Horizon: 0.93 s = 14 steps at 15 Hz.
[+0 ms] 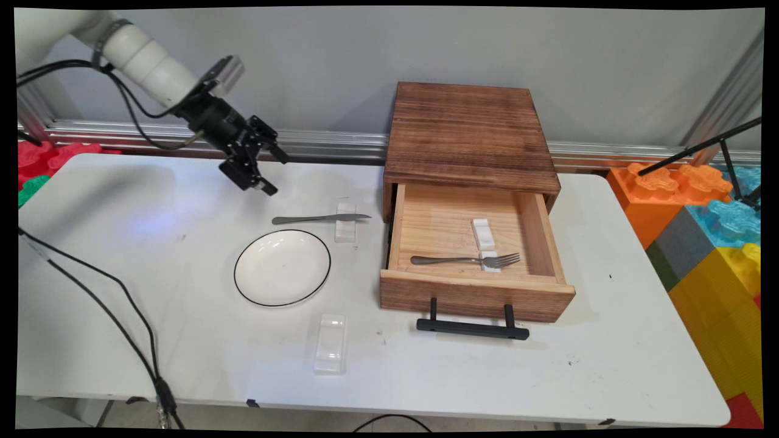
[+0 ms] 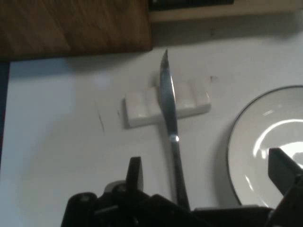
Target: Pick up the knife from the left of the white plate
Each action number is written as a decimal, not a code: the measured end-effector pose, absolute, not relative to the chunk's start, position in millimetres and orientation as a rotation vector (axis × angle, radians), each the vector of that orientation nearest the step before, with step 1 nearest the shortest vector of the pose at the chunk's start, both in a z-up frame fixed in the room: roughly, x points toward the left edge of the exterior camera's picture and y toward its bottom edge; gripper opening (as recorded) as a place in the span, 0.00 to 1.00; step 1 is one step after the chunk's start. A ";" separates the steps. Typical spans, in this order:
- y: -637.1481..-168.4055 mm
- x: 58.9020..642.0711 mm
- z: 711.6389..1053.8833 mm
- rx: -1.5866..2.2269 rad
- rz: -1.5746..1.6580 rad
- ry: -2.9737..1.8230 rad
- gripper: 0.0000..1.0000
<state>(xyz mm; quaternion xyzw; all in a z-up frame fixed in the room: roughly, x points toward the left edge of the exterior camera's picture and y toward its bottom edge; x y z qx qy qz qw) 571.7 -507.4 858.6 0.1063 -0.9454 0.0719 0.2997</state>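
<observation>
A robot lab: aluminium framing (image 1: 341,143) along the wall, giant foam blocks (image 1: 700,225) beside the table (image 1: 182,340).

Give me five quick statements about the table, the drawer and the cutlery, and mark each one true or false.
1. The drawer of the wooden box is pulled open. True.
2. The fork lies on the plate. False: it lies inside the drawer, its tines on a small white rest.
3. The knife lies across a white rest on the table. True.
4. The tool grips the knife. False: it is open, above the table, holding nothing.
5. The plate holds food. False: it is empty.
</observation>
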 end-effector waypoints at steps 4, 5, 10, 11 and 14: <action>-530.0 561.0 837.4 0.232 0.172 -2.518 1.00; -536.4 557.8 831.7 0.223 0.165 -2.526 1.00; -564.2 541.5 809.4 0.193 0.111 -2.581 1.00; -568.4 539.0 805.2 0.191 0.099 -2.593 1.00; -577.6 534.2 795.7 0.198 0.069 -2.620 1.00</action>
